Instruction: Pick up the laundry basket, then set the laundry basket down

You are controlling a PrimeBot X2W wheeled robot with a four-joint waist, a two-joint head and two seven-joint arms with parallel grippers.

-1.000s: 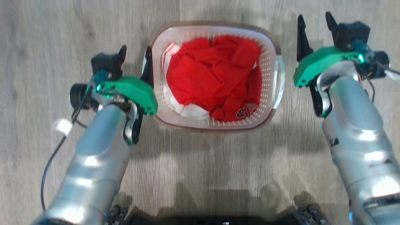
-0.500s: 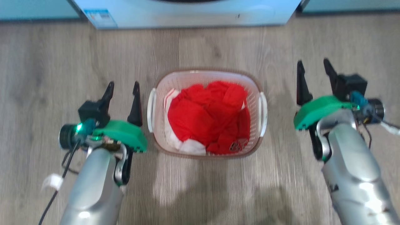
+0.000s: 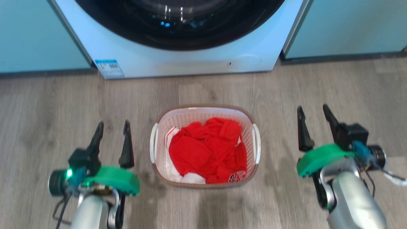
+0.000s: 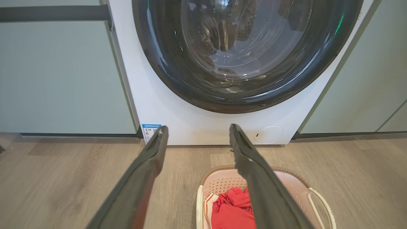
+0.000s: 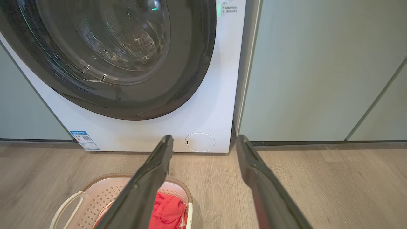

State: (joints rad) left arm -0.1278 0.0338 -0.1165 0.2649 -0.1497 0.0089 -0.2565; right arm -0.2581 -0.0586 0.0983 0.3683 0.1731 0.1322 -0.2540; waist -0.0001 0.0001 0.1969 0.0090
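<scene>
At my flanks, the left gripper (image 3: 114,123) and right gripper (image 3: 312,107) stand wide and empty, apart from the laundry basket (image 3: 190,118) on the floor (image 3: 318,82) between them, before the washer (image 3: 190,68); if I grip it unevenly, it may tip.

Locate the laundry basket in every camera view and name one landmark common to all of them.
Head view: laundry basket at centre, in front of the washer.
Left wrist view: laundry basket at the bottom edge, right of centre.
Right wrist view: laundry basket at the bottom left.
Shared landmark: the blue label at the washer's lower corner.
</scene>
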